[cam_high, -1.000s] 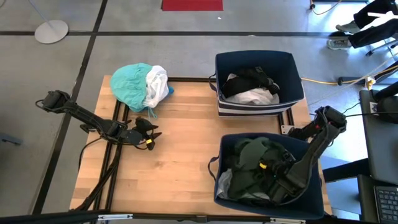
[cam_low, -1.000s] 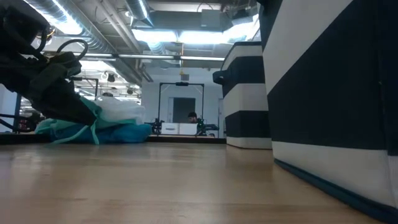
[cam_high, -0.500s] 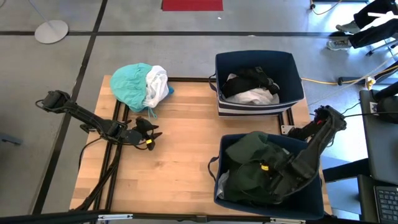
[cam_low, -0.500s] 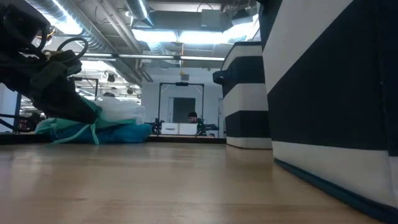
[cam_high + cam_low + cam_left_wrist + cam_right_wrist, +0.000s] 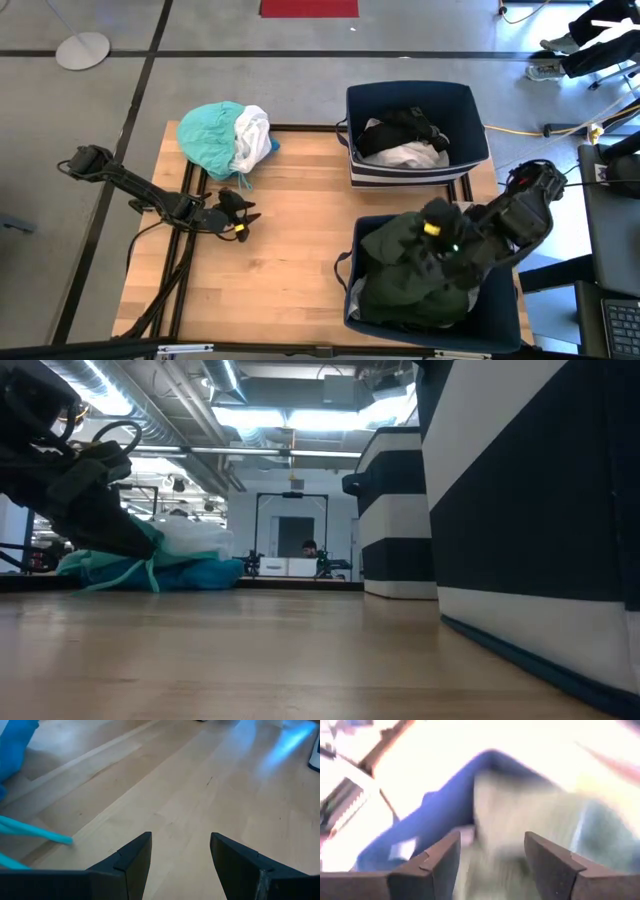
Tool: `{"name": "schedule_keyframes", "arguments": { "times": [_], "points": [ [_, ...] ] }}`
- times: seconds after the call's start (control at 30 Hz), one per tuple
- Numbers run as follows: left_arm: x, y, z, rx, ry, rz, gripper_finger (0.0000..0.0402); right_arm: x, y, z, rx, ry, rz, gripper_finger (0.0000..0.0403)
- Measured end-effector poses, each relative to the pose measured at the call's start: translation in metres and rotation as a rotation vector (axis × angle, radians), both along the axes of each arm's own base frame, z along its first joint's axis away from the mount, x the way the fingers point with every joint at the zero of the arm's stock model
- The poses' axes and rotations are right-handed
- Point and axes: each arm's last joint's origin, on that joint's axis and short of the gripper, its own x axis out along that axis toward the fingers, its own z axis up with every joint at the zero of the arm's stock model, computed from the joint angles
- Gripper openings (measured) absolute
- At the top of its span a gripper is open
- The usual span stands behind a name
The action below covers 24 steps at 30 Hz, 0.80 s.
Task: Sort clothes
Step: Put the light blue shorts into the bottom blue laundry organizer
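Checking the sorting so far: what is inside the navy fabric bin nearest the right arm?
A dark green garment fills the near navy bin, a pale edge at its left. The open right gripper hangs above. Anything underneath is covered.

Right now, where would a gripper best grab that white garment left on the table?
Probably at the raised, bunched top of the white garment, coming straight down from above. It lies crumpled against the teal garment, so its upper folds offer the freest pinch; the left gripper is nearest.

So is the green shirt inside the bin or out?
Inside. The dark green garment lies heaped in the near navy bin, beneath the open right gripper.
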Motion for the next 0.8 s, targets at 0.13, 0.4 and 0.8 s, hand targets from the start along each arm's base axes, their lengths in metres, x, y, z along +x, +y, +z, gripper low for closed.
{"name": "schedule_keyframes", "arguments": {
  "times": [0.13, 0.4, 0.8],
  "points": [
    [0.0, 0.0, 0.0, -0.002, 0.003, -0.003, 0.0193, 0.014, -0.022, 0.003, -0.203, -0.068, -0.06, 0.0221],
    [0.0, 0.0, 0.0, 0.005, 0.01, -0.006, 0.0193, 0.074, -0.057, -0.011, -0.474, 0.01, -0.035, 0.0221],
    [0.0, 0.0, 0.0, -0.002, 0.005, -0.003, 0.0193, 0.191, -0.106, -0.047, -0.644, -0.031, 0.29, 0.0221]
  ]
}}
